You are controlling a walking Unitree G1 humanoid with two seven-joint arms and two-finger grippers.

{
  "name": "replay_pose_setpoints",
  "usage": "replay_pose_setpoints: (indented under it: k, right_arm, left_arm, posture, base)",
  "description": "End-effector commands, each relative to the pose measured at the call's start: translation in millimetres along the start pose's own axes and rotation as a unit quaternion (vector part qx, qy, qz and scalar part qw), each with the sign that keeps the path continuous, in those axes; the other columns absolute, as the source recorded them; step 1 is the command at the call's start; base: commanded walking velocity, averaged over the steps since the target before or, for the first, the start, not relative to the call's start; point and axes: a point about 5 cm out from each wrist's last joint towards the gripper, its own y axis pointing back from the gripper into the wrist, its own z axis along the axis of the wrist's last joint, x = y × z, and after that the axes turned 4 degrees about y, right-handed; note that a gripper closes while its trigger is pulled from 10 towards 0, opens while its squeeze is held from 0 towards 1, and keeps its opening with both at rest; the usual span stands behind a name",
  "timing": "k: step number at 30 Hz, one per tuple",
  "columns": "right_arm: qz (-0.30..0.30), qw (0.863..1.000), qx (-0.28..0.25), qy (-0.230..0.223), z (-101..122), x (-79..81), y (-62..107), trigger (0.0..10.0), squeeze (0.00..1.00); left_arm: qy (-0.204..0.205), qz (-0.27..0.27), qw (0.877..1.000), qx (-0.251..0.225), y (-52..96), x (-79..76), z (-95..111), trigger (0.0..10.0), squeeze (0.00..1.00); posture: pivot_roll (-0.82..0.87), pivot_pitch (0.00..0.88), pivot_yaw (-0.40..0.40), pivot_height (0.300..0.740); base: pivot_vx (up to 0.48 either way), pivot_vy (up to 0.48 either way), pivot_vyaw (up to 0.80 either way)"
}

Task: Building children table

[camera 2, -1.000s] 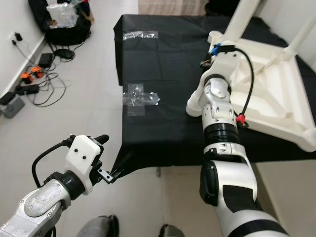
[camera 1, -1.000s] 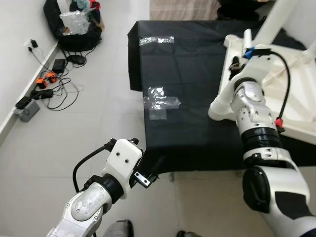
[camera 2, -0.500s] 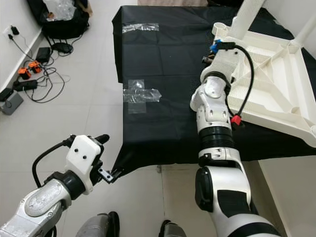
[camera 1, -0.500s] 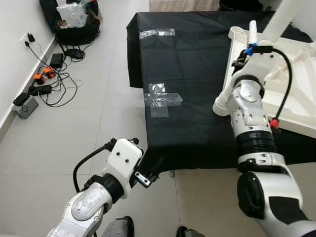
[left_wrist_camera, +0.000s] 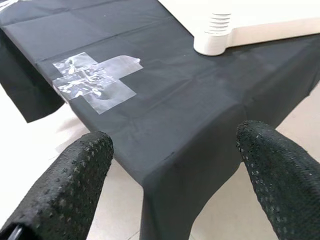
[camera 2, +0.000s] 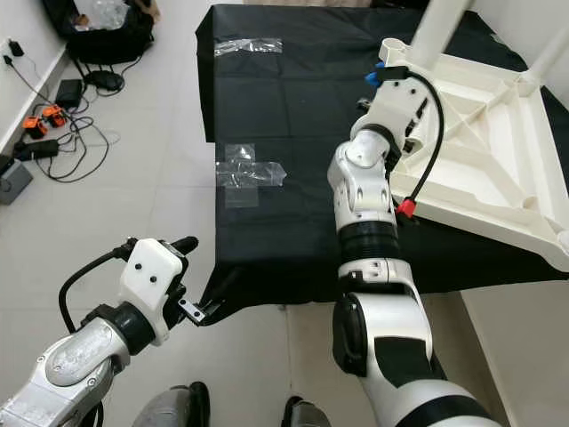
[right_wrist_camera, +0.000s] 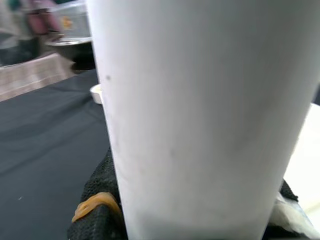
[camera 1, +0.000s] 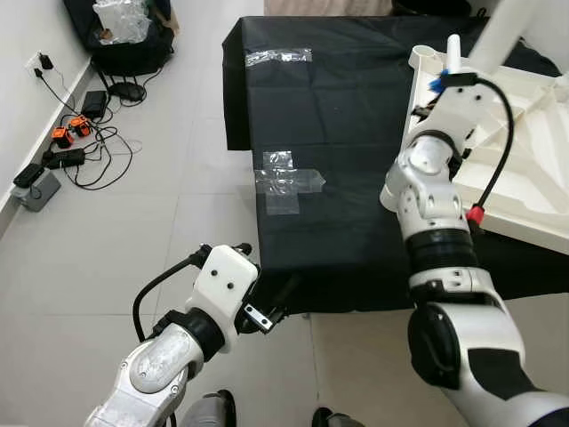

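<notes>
1. Two grippers were in play, but only the right gripper [right_wrist_camera: 190, 210] sat at the work: its black fingers [right_wrist_camera: 97, 200] were clamped on a white table leg [right_wrist_camera: 200, 115], one finger on each side of the tube
2. That white table leg [camera 2: 442, 31] stood upright from the near-left corner of the upturned white tabletop [camera 2: 480, 169], which lay underside up on the black cloth [camera 2: 293, 133] covering the bench, on the robot's right
3. The leg's long axis ran up and away from the tabletop, roughly square to the gripper's fingers, so the next move, as I judge it, would be a turn or a push along that axis to seat the leg in its corner socket [camera 2: 394, 49]
4. The right arm was plainly the nearer one; the left gripper [left_wrist_camera: 175, 170] hung low off the cloth's near-left corner, well apart from the tabletop, its fingers spread wide and holding nothing
5. A cross of clear tape [camera 1: 286, 181] and a second strip of clear tape [camera 1: 278, 56] lay on the cloth
6. No brand, label or writing could be read anywhere
</notes>
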Motion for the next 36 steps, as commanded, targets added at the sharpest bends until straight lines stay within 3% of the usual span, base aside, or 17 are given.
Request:
replay_pose_setpoints:
  k: [1,4,14,18,21,22,24,26,27,28,30,31,32,33,34,35,36]
  right_arm:
    - [-0.066,0.992,0.093,0.054,-47,-22.1,-3.0,10.0,0.0]
    - [-0.108,0.987,0.095,0.076,-48,-27.4,-0.8,10.0,0.0]
    - [-0.137,0.983,0.066,0.106,-43,-20.3,7.2,10.0,0.0]
    - [-0.075,0.995,0.018,0.059,-22,-3.6,8.2,10.0,0.0]
    - [0.075,0.992,-0.092,-0.034,40,26.2,15.2,10.0,0.0]
    - [0.075,0.992,-0.092,-0.034,40,26.2,15.2,10.0,0.0]
    - [0.163,0.976,-0.119,-0.08,63,36.4,23.3,10.0,0.0]
    - [0.195,0.968,-0.125,-0.092,69,39.4,26.2,10.0,0.0]
    - [0.258,0.952,-0.122,-0.11,76,44.9,30.6,10.0,0.0]
    - [0.258,0.952,-0.122,-0.11,76,44.9,30.6,10.0,0.0]
    - [0.365,0.917,-0.112,-0.119,82,53.6,37.8,10.0,0.0]
    - [0.42,0.895,-0.104,-0.106,77,54.4,40.3,10.0,0.0]
    - [0.451,0.882,-0.1,-0.094,72,54.2,41.2,10.0,0.0]
    - [0.451,0.882,-0.1,-0.094,72,54.2,41.2,10.0,0.0]
    - [0.492,0.863,-0.075,-0.091,63,53.4,43.2,10.0,0.0]
    - [0.492,0.863,-0.075,-0.091,63,53.4,43.2,10.0,0.0]
    - [0.522,0.846,-0.057,-0.089,54,51.3,46.0,10.0,0.0]
  left_arm:
    - [0.003,-0.001,1.0,0.007,0.4,-0.8,-3,10.0,0.0]
    - [0.002,-0.001,1.0,0.007,0.2,-0.9,-4,10.0,0.0]
    - [0.0,0.0,1.0,0.005,-2.8,0.0,-4,10.0,0.0]
    - [-0.001,0.003,1.0,0.001,-4.3,1.1,-3,10.0,0.0]
    - [-0.004,0.009,1.0,-0.003,-7.0,4.2,-4,10.0,0.0]
    - [-0.004,0.009,1.0,-0.003,-7.0,4.2,-4,10.0,0.0]
    - [-0.005,0.014,1.0,-0.005,-8.6,6.4,-4,10.0,0.0]
    - [-0.005,0.015,1.0,-0.007,-9.1,7.2,-3,10.0,0.0]
    - [-0.004,0.017,1.0,-0.01,-10.4,9.4,-2,10.0,0.0]
    - [-0.004,0.017,1.0,-0.01,-10.4,9.4,-2,10.0,0.0]
    - [-0.005,0.023,1.0,-0.015,-13.4,15.0,2,10.0,0.0]
    - [-0.008,0.027,0.999,-0.019,-15.4,19.4,4,10.0,0.75]
    - [-0.01,0.03,0.999,-0.022,-16.6,22.2,6,10.0,1.0]
    - [-0.01,0.03,0.999,-0.022,-16.6,22.2,6,10.0,1.0]
    - [-0.018,0.03,0.999,-0.025,-18.2,25.0,8,10.0,1.0]
    - [-0.018,0.03,0.999,-0.025,-18.2,25.0,8,10.0,1.0]
    - [-0.023,0.026,0.999,-0.035,-20.0,27.2,13,10.0,1.0]
  posture:
    - [0.07,0.223,-0.051,0.74]
    - [0.07,0.226,-0.053,0.74]
    - [0.07,0.211,-0.059,0.74]
    - [0.07,0.202,-0.061,0.74]
    - [0.05,0.179,-0.061,0.74]
    - [0.05,0.179,-0.061,0.74]
    - [0.05,0.174,-0.062,0.74]
    - [0.05,0.174,-0.062,0.74]
    - [0.05,0.167,-0.061,0.74]
    - [0.05,0.167,-0.061,0.74]
    - [0.06,0.162,-0.06,0.74]
    - [0.05,0.157,-0.057,0.74]
    - [0.05,0.157,-0.057,0.74]
    - [0.05,0.157,-0.057,0.74]
    - [0.05,0.151,-0.059,0.74]
    - [0.05,0.151,-0.059,0.74]
    - [0.05,0.15,-0.057,0.74]
  base:
    - [0.0,0.0,0.0]
    - [0.0,0.0,0.0]
    - [0.0,0.0,0.0]
    - [0.0,0.0,0.0]
    - [0.0,0.0,0.0]
    - [0.0,0.0,0.0]
    - [0.0,0.0,0.0]
    - [0.0,0.0,0.0]
    - [0.0,0.0,0.0]
    - [0.0,0.0,0.0]
    - [0.0,0.0,0.0]
    - [0.0,0.0,0.0]
    - [0.0,0.0,0.0]
    - [0.0,0.0,0.0]
    - [0.0,0.0,0.0]
    - [0.0,0.0,0.0]
    - [0.0,0.0,0.0]
